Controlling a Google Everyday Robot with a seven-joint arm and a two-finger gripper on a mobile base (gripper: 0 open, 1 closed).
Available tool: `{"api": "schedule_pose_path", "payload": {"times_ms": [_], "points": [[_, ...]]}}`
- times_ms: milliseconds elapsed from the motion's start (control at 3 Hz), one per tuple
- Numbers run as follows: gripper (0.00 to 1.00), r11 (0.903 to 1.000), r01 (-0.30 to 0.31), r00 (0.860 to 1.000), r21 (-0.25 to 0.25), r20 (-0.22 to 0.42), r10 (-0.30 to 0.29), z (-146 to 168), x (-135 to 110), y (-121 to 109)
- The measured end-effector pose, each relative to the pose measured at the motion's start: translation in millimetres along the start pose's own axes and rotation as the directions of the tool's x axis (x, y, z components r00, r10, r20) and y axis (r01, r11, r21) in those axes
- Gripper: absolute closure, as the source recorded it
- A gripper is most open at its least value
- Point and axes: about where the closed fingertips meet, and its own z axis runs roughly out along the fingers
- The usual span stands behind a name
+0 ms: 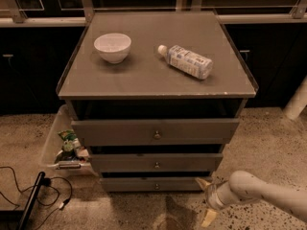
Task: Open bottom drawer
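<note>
The grey cabinet (pixel 156 80) has three drawers. The bottom drawer (pixel 134 184) is the lowest, a slim flat front with a small round metal knob (pixel 156 186); it sits pushed in. My gripper (pixel 205 199) is low at the cabinet's front right corner, just right of the bottom drawer's right end and well right of the knob. Its two pale fingers stand spread apart, one up by the drawer's end (pixel 203 182), one down near the floor (pixel 208 218), with nothing between them. The white arm (pixel 268 195) comes in from the lower right.
A white bowl (pixel 112 47) and a lying plastic bottle (pixel 187 61) rest on the cabinet top. A clear bin (pixel 60 145) with items stands on the floor at the cabinet's left. Black cables (pixel 33 195) lie at the lower left. A white post (pixel 297 99) stands at the right.
</note>
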Motion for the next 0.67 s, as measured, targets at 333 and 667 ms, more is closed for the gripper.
{"api": "schedule_pose_path", "payload": {"times_ms": [333, 667], "points": [[0.0, 0.9999, 0.0, 1.0, -0.011, 0.028, 0.0, 43.2, 19.3, -3.1], [0.0, 0.9999, 0.003, 1.0, -0.011, 0.02, -0.003, 47.8, 18.9, -2.3]]}}
